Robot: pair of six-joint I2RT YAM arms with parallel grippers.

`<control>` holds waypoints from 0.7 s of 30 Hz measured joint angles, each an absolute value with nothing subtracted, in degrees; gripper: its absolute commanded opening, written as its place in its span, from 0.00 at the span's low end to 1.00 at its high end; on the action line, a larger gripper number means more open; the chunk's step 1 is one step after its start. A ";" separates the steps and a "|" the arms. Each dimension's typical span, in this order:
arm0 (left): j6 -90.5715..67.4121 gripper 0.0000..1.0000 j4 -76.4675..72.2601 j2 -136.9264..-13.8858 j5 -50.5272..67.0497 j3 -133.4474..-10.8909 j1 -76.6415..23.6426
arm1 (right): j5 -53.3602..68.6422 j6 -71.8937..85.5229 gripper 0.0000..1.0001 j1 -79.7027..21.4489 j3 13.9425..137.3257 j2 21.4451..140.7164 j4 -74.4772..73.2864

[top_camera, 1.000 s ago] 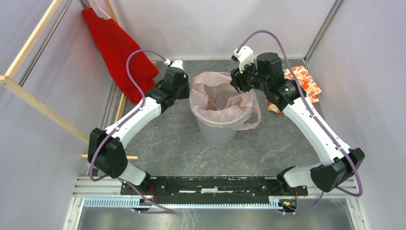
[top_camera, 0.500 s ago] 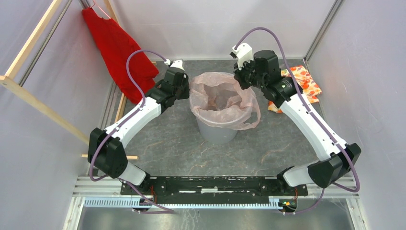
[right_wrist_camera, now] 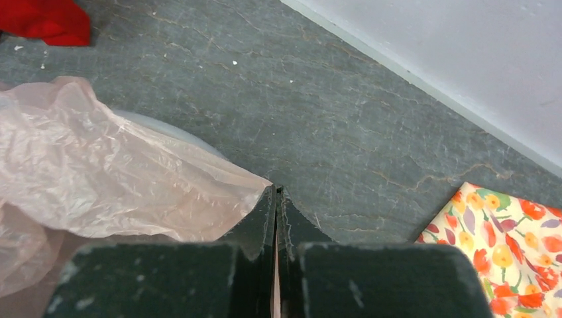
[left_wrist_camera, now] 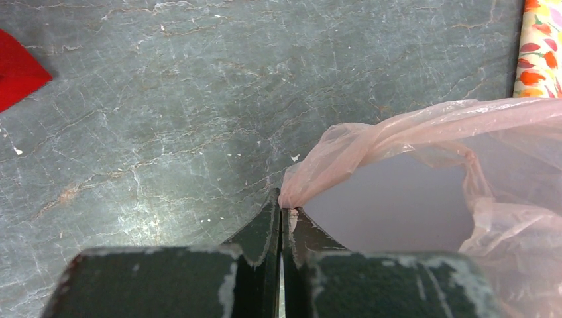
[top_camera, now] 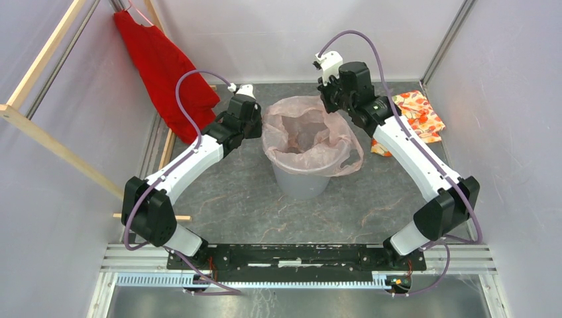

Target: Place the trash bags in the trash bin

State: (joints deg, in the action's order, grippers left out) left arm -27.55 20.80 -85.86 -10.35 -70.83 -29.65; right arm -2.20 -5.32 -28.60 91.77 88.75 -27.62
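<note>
Standing near the middle of the dark grey marbled desk point(top_camera: 225, 192), the round light grey plastic trash bin point(top_camera: 301, 182) had the thin, crinkly, translucent pale pink plastic trash bag point(top_camera: 306, 136) lying in its mouth. The film sagged into the bin and spilled over the rolled rim, most of all at the bin's 4 o'clock, where a loose fold hung down outside the wall.

The left arm point(top_camera: 199, 156) reached the rim at about 10 o'clock. In the left wrist view the left jaws were pressed together on a twisted corner of the pink bag point(left_wrist_camera: 424, 126), with nothing between them but the film.

The right arm point(top_camera: 404, 142) came over to the rim at about 1 o'clock. In the right wrist view the right jaws were likewise pinched shut on a pointed edge of the bag point(right_wrist_camera: 99, 165), and a grey curve of the bin's rim point(right_wrist_camera: 166, 129) showed just behind the film. Between the two grips the bag's mouth stood open.

A red garment point(top_camera: 162, 66) hung at the desk's 10 o'clock, well apart from the bin. An orange floral-patterned folded cloth point(top_camera: 417, 112) lay flat on the desk at the bin's 2 o'clock, near the right arm's wrist and not touching the bin.
</note>
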 measured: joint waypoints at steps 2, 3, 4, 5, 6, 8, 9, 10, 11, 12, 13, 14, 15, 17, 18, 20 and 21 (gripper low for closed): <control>-27.55 0.03 20.69 -85.86 -10.35 -70.67 -29.65 | -2.07 -4.82 0.00 -28.05 91.68 89.69 -27.20; -27.55 0.02 20.56 -85.86 -10.35 -70.52 -29.65 | -1.72 -4.43 0.00 -27.57 91.31 89.89 -26.68; -27.55 0.02 20.45 -85.86 -10.35 -70.28 -29.65 | -1.48 -4.05 0.00 -27.11 91.02 89.95 -26.46; -27.57 0.02 20.43 -85.86 -10.35 -70.02 -29.65 | -1.26 -3.62 0.00 -26.52 90.65 89.95 -26.13; -27.57 0.02 20.43 -85.86 -10.35 -69.67 -29.65 | -1.04 -3.07 0.00 -25.87 90.19 89.95 -25.69; -27.57 0.02 20.38 -85.86 -10.35 -68.93 -29.65 | -0.12 -2.17 0.00 -24.82 89.08 89.95 -24.53; -27.57 0.02 20.36 -85.86 -10.35 -68.47 -29.65 | 0.27 -1.83 0.00 -24.45 88.44 89.95 -24.10; -27.57 0.02 20.34 -85.86 -10.35 -68.01 -29.65 | 0.75 -1.30 0.00 -24.10 87.64 89.95 -23.64; -27.57 0.02 20.32 -85.86 -10.35 -67.48 -29.65 | 1.39 -0.69 0.00 -23.77 86.74 89.95 -23.29; -27.59 0.02 20.14 -85.86 -10.33 -67.05 -29.65 | 1.48 -0.36 0.00 -23.57 86.13 89.95 -22.61; -27.59 0.02 19.88 -85.86 -10.26 -66.52 -29.65 | 2.04 0.27 0.00 -23.24 85.49 89.95 -21.63; -27.59 0.02 19.57 -85.86 -10.17 -65.91 -29.65 | 2.28 0.64 0.00 -23.07 85.08 89.95 -20.93; -27.62 0.02 19.38 -85.80 -10.11 -65.43 -29.65 | 2.57 1.06 0.00 -22.94 84.62 89.93 -20.05; -27.62 0.02 19.11 -85.56 -9.89 -64.25 -29.69 | 2.96 1.80 0.00 -22.76 83.85 89.86 -18.70; -27.62 0.02 19.09 -85.45 -9.85 -63.88 -29.71 | 3.03 2.04 0.00 -22.74 83.59 89.84 -18.35; -27.64 0.02 18.59 -85.01 -9.76 -62.74 -29.76 | 3.01 2.81 0.05 -22.76 83.35 89.76 -18.11; -27.64 0.02 18.61 -84.97 -9.76 -62.67 -29.76 | 2.94 3.11 0.06 -22.76 83.33 89.69 -18.17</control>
State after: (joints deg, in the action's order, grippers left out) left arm -27.64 18.61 -84.97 -9.76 -62.67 -29.76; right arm 2.94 3.11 -22.76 83.33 89.69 -18.17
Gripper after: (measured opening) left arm 0.033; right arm 0.009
